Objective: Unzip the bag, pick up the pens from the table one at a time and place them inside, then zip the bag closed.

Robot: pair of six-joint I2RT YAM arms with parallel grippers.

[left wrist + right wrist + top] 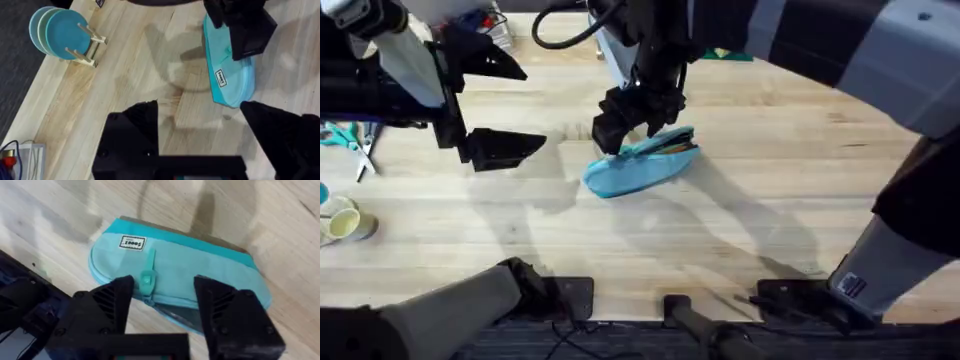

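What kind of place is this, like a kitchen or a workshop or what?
Probably a robot lab workbench, not a kitchen: a pale wooden table carries two arms, cables run along its near edge, and the props are craft things, namely a light-blue bag, scissors and teal discs on a wooden stand.

Arms: black and grey links, black cable above right pincer [638,118]; matte black angular fingers [227,312], ribbed.

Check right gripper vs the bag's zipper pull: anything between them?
Nothing visible. The right gripper is open directly over the bag, fingers straddling the zipper line, with the pull tab between them. The left gripper sits apart over bare table.
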